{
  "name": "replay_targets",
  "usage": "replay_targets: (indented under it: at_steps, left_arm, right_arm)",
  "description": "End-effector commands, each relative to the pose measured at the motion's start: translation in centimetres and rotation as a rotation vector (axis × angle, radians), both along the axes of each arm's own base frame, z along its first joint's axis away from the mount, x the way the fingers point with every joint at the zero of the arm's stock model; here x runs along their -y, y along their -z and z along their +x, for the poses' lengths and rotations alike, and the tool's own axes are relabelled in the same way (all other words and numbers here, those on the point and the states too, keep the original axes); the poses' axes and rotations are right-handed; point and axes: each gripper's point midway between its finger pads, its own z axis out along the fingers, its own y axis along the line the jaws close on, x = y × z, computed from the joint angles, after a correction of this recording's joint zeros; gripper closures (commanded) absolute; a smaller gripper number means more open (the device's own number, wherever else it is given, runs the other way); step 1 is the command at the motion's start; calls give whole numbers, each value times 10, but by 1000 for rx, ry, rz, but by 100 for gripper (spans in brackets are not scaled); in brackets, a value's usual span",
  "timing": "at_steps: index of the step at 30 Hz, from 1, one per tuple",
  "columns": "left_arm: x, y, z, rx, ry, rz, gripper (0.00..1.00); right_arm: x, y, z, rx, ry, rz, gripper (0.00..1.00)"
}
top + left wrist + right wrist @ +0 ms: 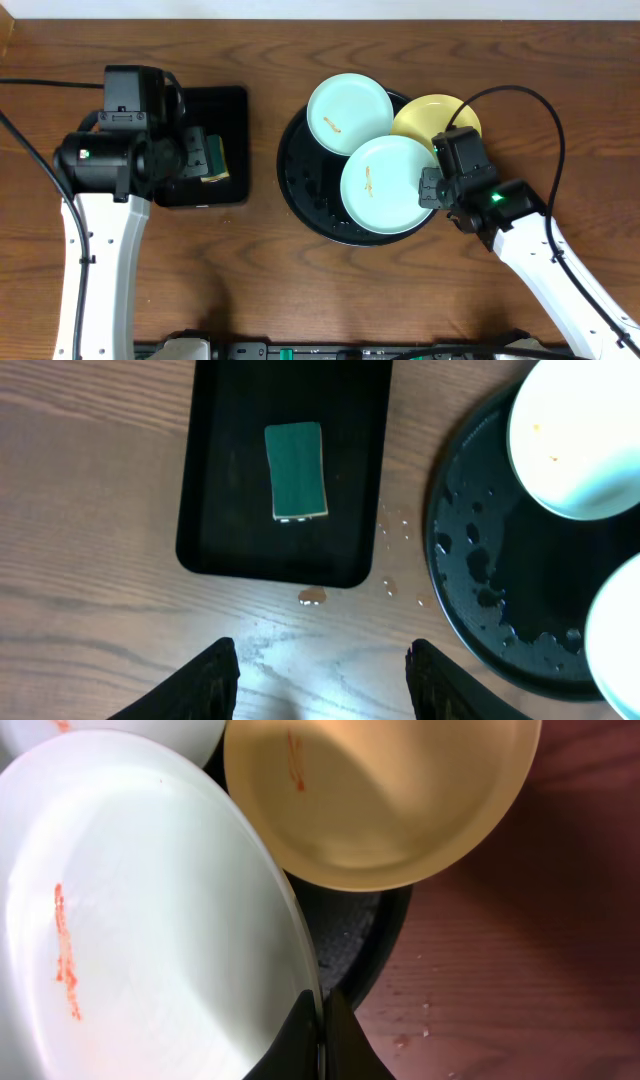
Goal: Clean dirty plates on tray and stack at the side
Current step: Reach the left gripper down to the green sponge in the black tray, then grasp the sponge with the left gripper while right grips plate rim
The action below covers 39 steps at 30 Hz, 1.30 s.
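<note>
Right wrist view: nearest to the lens, the right gripper (320, 1042) is seen closed on the nearer mint-blue plate (150, 920), a pale, round, shallow plastic plate, whose thin rim is pinched between the two dark fingers (285, 1055). An orange-brown streak (65, 955) is carried on this plate. Just behind its edge the round black tray (365, 945) (large, glossy, with a raised rim) is shown, and farther away the yellow plate (400, 810), pale, round and of plastic, is laid partly over that rim.

From overhead, all three plates are found on the round black tray, in the middle of the brown wooden table (300, 290). The nearer mint-blue plate is placed at the front right of the tray, its right edge near the rim, where it is gripped. The farther mint-blue plate (348, 112), of the same shape and material, is set at the back, and the yellow plate at the back right.

At the left wrist, the left gripper (320, 665) is held open, its fingers wide apart over bare wood, and nothing is grasped. Beyond it, water drops (312, 596) are seen on the table, then the small rectangular black tray (215, 530), in which a green rectangular sponge (297, 470) is lying flat.
</note>
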Motion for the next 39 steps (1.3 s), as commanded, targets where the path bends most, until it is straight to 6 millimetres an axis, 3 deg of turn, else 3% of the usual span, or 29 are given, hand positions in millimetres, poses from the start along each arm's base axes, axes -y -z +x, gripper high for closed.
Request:
replay_targets:
  at_steps: [1,4,9,14,17,26,30,36,38,39]
  left_arm:
    - [-11,18,8,-39,-55,51,44]
    - [-13,37,19,-83,-58,64,33]
    - [-13,79,37,-197,-54,70,31]
    - [-15,123,55,-285,-58,72,29]
    - [-18,146,63,-324,-67,67,21]
    - [-25,214,66,-473,-80,66,18]
    - [-25,232,66,-508,-79,67,21]
    - [-25,241,68,-514,-79,67,36]
    - [-25,242,68,-518,-78,67,46]
    - [-25,242,67,-518,-78,67,56]
  right_arm:
    - [2,-5,0,17,-73,-70,99]
    - [1,-3,-3,1,-80,-63,99]
    - [-5,4,-16,-62,-110,-29,99]
    - [-4,3,-14,-50,-106,-39,99]
    - [-5,1,-12,-39,-106,-34,99]
    - [-5,4,-13,-47,-106,-37,99]
    - [-5,4,-13,-46,-106,-37,99]
    - [-4,4,-13,-46,-105,-37,99]
    - [-5,4,-13,-46,-106,-37,99]
    - [-5,4,-13,-46,-106,-37,99]
